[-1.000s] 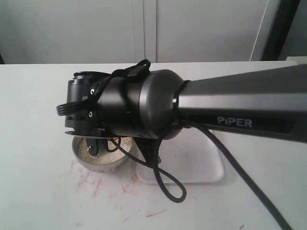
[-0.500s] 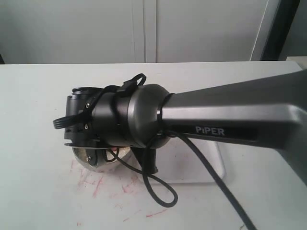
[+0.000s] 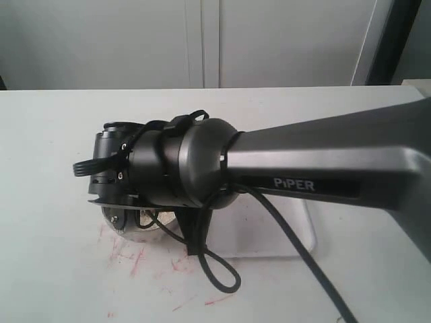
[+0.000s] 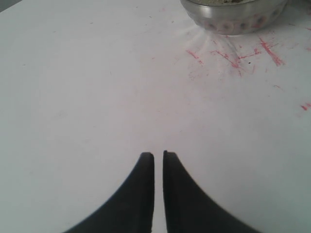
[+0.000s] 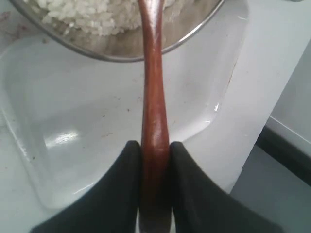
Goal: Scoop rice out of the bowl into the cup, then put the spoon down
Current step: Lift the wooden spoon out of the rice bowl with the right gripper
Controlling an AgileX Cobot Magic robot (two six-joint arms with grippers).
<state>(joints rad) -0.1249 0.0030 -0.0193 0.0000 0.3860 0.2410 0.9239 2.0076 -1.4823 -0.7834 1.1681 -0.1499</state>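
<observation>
Both are drawn together: your right end effector (image 5: 155,150) clamps the smooth wooden spoon (image 5: 153,73) reaching grainy rice (image 5: 92,14) in the shiny steel bowl (image 5: 121,57), clear tray (image 5: 73,121) at its 3 o'clock; left end effector (image 4: 158,158) empty.

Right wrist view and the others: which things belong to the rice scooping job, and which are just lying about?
Part of the job: spoon, held in the right gripper; rice; bowl. The cup is not in view.
Just there: pale tray; red marks on the table.

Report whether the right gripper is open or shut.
Shut: the right gripper clamps the slim handle of the reddish-brown wooden spoon, fingers touching both sides.
</observation>
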